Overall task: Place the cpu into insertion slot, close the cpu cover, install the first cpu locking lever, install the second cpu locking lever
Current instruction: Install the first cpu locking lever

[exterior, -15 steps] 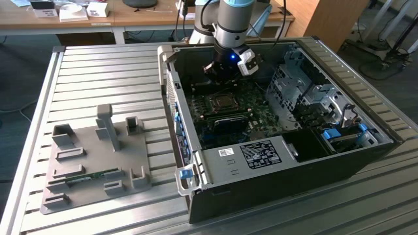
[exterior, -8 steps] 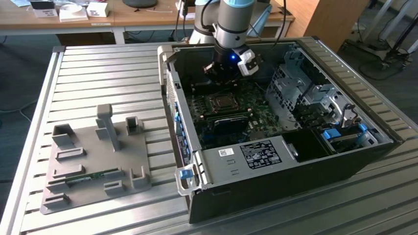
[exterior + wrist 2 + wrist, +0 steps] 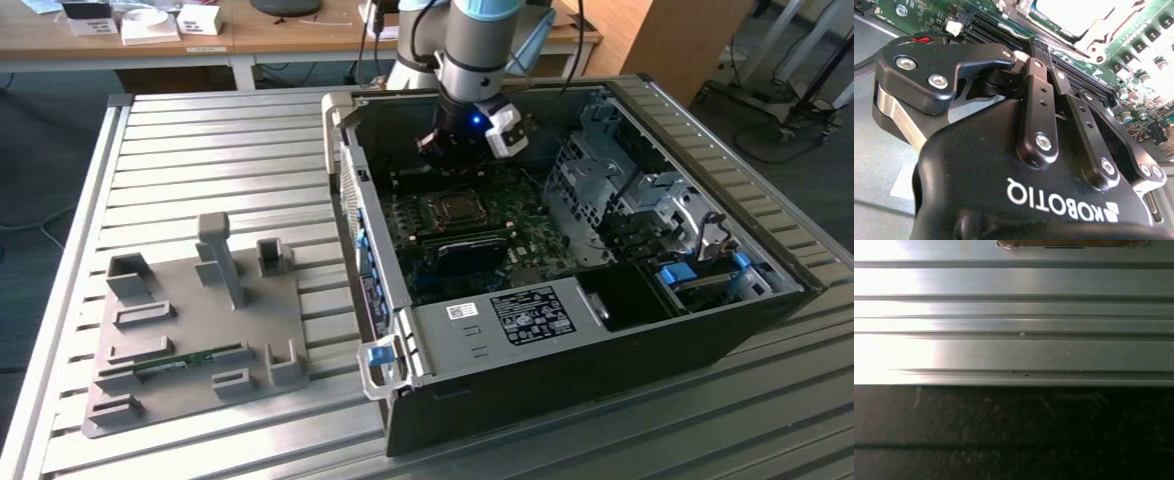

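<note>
The arm [image 3: 470, 45] comes straight down from above, with a small blue light glowing at its wrist [image 3: 474, 112]. The end effector [image 3: 451, 158] hangs low, pointing downward.

On the worktop [image 3: 200, 130], the open computer case [image 3: 574, 370] lies at the exterior view's right, a fixture plate [image 3: 174, 350] beside it at that view's left; inside the case, the motherboard [image 3: 534, 238] carries the insertion slot [image 3: 454, 208], with the pincer [image 3: 451, 165] just behind it.

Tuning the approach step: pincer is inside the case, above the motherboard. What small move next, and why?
Probably ease the pincer toward the insertion slot before descending: in the exterior view it hangs beyond the slot, nearer the far wall of the case, not over it. Whether it holds anything, I cannot tell.
</note>
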{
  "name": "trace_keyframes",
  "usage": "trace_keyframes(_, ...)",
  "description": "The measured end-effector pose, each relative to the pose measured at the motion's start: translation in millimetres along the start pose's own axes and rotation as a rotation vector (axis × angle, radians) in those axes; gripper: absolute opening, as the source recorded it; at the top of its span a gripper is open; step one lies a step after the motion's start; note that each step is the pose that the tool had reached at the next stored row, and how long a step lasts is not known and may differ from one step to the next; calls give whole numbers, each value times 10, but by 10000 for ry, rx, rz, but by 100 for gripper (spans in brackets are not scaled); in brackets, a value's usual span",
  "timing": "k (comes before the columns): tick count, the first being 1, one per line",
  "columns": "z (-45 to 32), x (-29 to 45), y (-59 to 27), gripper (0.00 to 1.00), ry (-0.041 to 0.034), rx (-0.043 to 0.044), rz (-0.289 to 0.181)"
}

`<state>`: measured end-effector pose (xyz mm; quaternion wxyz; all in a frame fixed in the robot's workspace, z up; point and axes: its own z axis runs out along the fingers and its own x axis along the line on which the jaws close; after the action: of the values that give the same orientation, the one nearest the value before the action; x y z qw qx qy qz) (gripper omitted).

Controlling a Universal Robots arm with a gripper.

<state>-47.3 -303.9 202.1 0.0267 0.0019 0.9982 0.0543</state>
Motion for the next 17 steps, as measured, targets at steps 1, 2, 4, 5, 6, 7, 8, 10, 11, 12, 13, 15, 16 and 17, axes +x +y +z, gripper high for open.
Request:
trace_keyframes(1, 5, 0, 0, 11, 0, 1, 0)
trace_keyframes(2, 11, -1, -1, 11, 0, 3, 0)
trace_keyframes(4, 23, 0, -2, 11, -2, 2, 0)
trace_keyframes(5, 27, 0, -3, 11, -2, 4, 0)
trace_keyframes(6, 31, 0, -3, 11, -3, 5, -1)
trace_keyframes(7, 35, 0, -4, 11, -3, 8, -2)
trace_keyframes(8, 37, 0, -4, 11, -2, 13, -2)
trace_keyframes(10, 39, 1, -4, 11, -3, 27, -2)
trace_keyframes(11, 42, 1, -5, 11, -3, 51, -3)
trace_keyframes(12, 42, 1, -5, 11, -4, 54, -4)
trace_keyframes(13, 42, 1, -5, 11, -4, 55, -4)
trace_keyframes(15, 42, 1, -4, 11, -4, 56, -4)
trace_keyframes(16, 41, 0, -4, 11, -4, 56, -4)
trace_keyframes(17, 38, 0, -4, 11, -4, 57, -4)
